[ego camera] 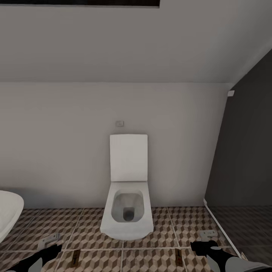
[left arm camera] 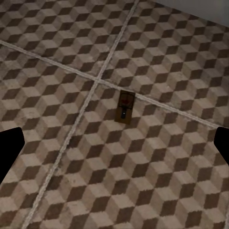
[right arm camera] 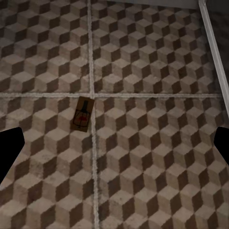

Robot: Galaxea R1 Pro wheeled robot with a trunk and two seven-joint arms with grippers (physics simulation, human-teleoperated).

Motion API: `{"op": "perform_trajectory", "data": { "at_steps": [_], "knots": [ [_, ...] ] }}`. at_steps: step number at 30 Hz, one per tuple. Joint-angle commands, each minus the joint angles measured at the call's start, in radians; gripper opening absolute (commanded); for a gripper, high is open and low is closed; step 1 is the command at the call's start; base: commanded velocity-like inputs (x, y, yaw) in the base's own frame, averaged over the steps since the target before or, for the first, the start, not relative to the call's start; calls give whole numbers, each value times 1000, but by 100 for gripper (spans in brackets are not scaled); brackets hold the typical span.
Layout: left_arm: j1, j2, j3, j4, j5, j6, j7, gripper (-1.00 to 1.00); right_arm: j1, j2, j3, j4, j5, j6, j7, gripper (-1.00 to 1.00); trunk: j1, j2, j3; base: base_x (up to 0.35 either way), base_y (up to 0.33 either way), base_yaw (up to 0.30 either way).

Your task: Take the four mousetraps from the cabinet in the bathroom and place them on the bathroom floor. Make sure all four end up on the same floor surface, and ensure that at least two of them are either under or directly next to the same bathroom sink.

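Note:
Two mousetraps lie flat on the cube-patterned bathroom floor (ego camera: 166, 226) in front of the toilet. One mousetrap (ego camera: 75, 259) is at the left, also seen in the left wrist view (left arm camera: 126, 106). The other mousetrap (ego camera: 177, 259) is at the right, and the right wrist view shows it beside a grout crossing (right arm camera: 83, 114). My left gripper (ego camera: 47, 247) (left arm camera: 114, 148) hangs open above the floor, holding nothing. My right gripper (ego camera: 207, 241) (right arm camera: 114, 148) is likewise open and empty. The cabinet is out of view.
A white toilet (ego camera: 127, 211) with its lid up stands against the back wall, straight ahead. A rounded white sink juts in at the left. A dark panel (ego camera: 245, 162) with a white floor rail (ego camera: 221, 230) closes off the right.

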State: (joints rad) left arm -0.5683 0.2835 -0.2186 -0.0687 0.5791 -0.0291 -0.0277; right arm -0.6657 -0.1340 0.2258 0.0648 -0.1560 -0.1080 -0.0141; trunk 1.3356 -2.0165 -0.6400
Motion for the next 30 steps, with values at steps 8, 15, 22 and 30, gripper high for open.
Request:
{"op": "perform_trajectory", "data": {
  "at_steps": [8,15,22,30],
  "knots": [
    [-1,0,-8,1,10,-3,-3,100,-2,1,8,4,-10,-7,0,100,0,-1,-1,0,0,0],
    [-1,1,-8,1,10,-3,-3,100,-2,1,8,4,-10,-7,0,100,0,-1,-1,0,0,0],
    [-1,1,-8,1,10,-2,-4,100,-2,1,8,4,-10,-7,0,100,0,-1,-1,0,0,0],
    [-1,-2,-8,20,11,-3,-4,100,-2,1,8,4,-10,-7,0,100,0,-1,-1,0,0,0]
  ]
}}
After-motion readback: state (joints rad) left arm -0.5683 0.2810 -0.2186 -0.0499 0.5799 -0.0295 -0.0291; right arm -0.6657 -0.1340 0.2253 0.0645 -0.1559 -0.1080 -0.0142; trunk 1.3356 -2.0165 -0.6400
